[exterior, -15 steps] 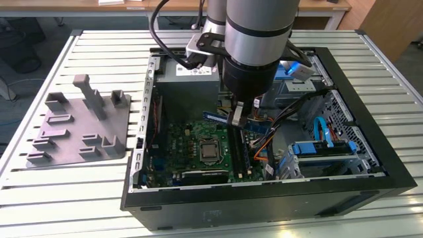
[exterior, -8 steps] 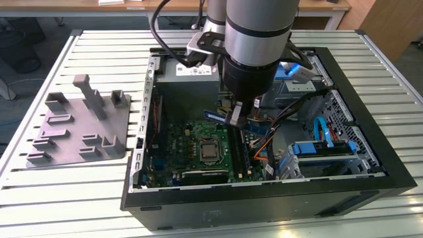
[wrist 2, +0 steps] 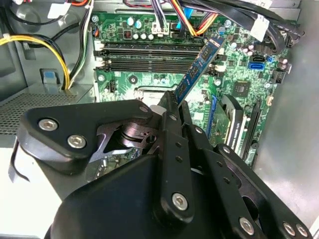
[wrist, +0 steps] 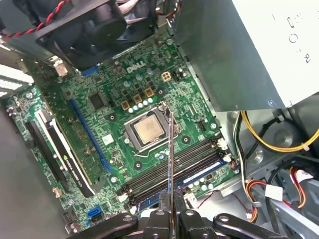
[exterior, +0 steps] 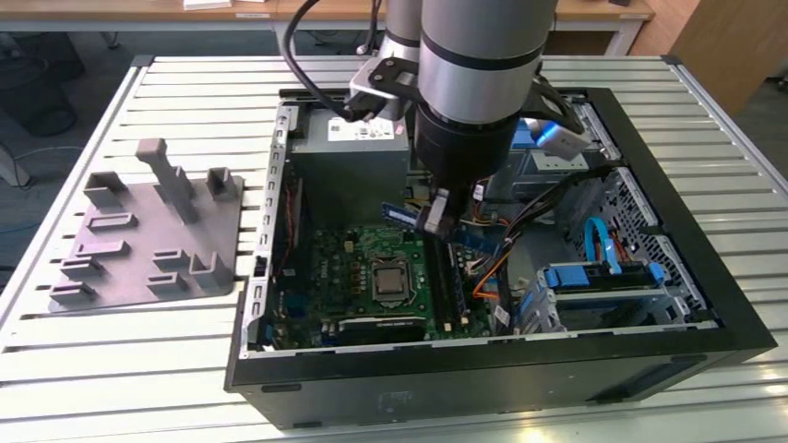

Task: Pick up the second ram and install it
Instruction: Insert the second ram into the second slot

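In the exterior view the end effector (exterior: 434,220) hangs inside the open computer case (exterior: 493,380), clenched on the second ram (exterior: 398,213), which in the second wrist view juts tilted above the motherboard (wrist 2: 124,79) and in the first wrist view stands edge-on across the memory slots (wrist: 194,160), so I judge it needs squaring and levelling to one slot.

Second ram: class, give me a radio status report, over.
Gripper shut on second ram. Ram held above motherboard, not seated. Memory slots uncovered, cables close by.
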Available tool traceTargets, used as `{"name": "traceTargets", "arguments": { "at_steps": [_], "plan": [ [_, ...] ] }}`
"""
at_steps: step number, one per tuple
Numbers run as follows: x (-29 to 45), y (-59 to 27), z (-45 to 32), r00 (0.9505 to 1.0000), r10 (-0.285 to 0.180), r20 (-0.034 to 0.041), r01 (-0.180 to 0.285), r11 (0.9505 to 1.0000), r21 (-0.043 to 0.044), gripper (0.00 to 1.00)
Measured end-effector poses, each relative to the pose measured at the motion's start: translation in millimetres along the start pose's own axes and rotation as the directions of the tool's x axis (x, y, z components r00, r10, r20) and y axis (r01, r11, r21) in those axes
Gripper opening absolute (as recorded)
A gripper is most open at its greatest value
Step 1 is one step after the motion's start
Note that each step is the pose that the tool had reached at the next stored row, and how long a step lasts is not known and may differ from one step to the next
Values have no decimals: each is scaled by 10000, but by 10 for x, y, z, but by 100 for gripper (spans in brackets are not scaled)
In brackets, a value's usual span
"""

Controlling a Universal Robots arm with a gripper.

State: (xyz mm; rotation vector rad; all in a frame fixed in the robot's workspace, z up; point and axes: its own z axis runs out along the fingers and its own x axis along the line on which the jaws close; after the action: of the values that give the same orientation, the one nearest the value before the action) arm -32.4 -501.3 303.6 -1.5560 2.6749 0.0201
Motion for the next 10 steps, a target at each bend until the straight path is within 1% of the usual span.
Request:
{"name": "traceTargets", "arguments": {
  "at_steps": [5,10],
  "plan": [
    [0,0,3,9994,347,-4,-347,9994,16,14],
    [0,0,7,9977,676,-8,-676,9977,32,14]
  ]
}}
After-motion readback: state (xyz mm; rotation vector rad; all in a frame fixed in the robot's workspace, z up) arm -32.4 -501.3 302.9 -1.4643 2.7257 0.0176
